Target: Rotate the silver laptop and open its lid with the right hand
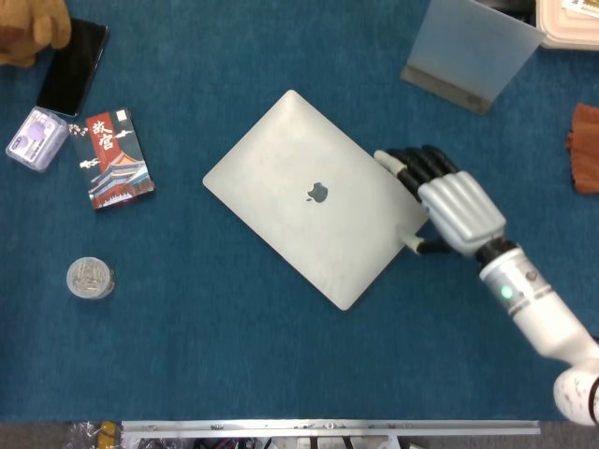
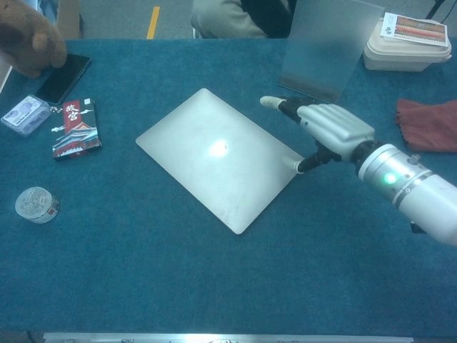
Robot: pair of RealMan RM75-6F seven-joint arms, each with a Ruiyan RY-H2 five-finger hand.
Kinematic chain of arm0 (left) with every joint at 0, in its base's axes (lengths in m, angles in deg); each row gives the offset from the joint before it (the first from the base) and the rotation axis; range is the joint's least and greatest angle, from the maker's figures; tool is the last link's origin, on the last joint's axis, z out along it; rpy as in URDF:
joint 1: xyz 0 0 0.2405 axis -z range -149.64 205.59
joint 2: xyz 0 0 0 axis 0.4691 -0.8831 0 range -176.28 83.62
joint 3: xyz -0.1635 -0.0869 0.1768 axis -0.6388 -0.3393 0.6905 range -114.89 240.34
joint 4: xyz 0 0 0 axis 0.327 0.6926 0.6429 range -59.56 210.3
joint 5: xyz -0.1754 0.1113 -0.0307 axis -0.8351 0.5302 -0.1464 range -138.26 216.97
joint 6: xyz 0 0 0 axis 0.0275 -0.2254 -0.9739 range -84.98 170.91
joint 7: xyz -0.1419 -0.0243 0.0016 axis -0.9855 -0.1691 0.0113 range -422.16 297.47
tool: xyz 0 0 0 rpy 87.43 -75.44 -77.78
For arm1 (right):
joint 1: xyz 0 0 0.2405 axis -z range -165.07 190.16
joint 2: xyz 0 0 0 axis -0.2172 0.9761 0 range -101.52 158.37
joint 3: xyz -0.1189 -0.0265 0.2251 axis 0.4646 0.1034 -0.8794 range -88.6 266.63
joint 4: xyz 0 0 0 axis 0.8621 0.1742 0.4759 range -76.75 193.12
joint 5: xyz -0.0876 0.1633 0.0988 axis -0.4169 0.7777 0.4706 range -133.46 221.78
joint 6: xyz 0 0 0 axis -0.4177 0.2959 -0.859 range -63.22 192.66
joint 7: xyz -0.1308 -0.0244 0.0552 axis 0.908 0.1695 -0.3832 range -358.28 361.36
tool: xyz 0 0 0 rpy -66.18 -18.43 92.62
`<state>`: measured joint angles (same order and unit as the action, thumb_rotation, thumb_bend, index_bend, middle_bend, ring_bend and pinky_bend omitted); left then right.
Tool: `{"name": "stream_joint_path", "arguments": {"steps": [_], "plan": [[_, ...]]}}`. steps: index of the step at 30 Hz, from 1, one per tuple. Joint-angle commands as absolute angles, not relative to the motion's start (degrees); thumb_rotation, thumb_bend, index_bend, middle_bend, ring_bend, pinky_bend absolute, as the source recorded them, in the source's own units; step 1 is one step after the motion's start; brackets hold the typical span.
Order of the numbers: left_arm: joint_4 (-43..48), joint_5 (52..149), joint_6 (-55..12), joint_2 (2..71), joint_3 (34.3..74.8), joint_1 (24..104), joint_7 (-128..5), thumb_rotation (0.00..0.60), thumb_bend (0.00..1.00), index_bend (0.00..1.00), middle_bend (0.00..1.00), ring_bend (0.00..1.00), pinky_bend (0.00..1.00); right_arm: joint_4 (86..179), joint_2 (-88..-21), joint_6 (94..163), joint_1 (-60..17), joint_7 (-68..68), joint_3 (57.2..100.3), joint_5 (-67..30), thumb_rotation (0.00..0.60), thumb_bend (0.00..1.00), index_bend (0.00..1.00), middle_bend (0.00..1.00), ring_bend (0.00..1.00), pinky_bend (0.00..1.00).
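Right hand [image 1: 452, 208], fingers spread and holding nothing, sits at the closed laptop's [image 1: 304, 196] right edge; lid runs diagonally from upper left to lower right.

translucent stand [image 1: 473, 49] close behind laptop [image 1: 309, 196]

Setting: a staged test bench in a lab or office-type room. A table [image 2: 214, 286] under blue cloth carries unrelated props: phone [image 1: 72, 67], booklet [image 1: 114, 159] and small case [image 1: 36, 138] at 10 o'clock, a round tin [image 1: 90, 278] at 8 o'clock, a frosted stand [image 1: 470, 47] at 1 o'clock. A yellow floor marking [image 2: 153, 21] shows beyond the table at 11 o'clock.
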<state>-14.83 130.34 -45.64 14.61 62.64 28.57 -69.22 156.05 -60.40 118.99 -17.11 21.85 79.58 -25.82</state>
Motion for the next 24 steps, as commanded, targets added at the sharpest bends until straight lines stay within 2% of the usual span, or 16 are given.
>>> {"name": "stream_joint_path", "arguments": {"steps": [1, 6, 12, 16, 24], "plan": [[-15.0, 130.3, -45.7, 14.5, 62.8, 28.5, -69.1, 0.6, 0.32, 0.05, 0.07, 0.05, 0.0, 158.1, -58.5, 115.0, -20.2, 18.4, 75.7, -20.1, 0.562, 0.5, 0.0, 0.1, 0.0, 0.04], [-14.9, 130.1, -45.9, 14.2, 63.2, 28.1, -69.4, 0.6, 0.32, 0.05, 0.07, 0.05, 0.0, 157.8, -58.6, 111.3, -24.3, 16.5, 72.3, -11.8, 0.562, 0.6, 0.0, 0.16, 0.01, 0.04], [-14.7, 129.9, -46.6, 14.1, 63.4, 27.6, -69.8, 0.6, 0.32, 0.05, 0.07, 0.05, 0.0, 155.3, -61.3, 111.5, -28.8, 17.0, 70.3, -5.0, 0.549, 0.61, 0.0, 0.29, 0.01, 0.04], [-14.4, 129.6, -46.6, 14.1, 63.5, 27.4, -69.9, 0.6, 0.32, 0.05, 0.07, 0.05, 0.0, 153.3, -62.5, 111.3, -32.1, 18.7, 69.9, -0.4, 0.452, 0.61, 0.0, 0.32, 0.01, 0.04], [-14.2, 129.4, -47.0, 14.2, 63.6, 27.1, -70.4, 0.6, 0.32, 0.05, 0.07, 0.05, 0.0, 147.9, -66.4, 115.1, -38.4, 27.0, 71.5, 4.6, 0.369, 0.59, 0.0, 0.31, 0.01, 0.04]]}}
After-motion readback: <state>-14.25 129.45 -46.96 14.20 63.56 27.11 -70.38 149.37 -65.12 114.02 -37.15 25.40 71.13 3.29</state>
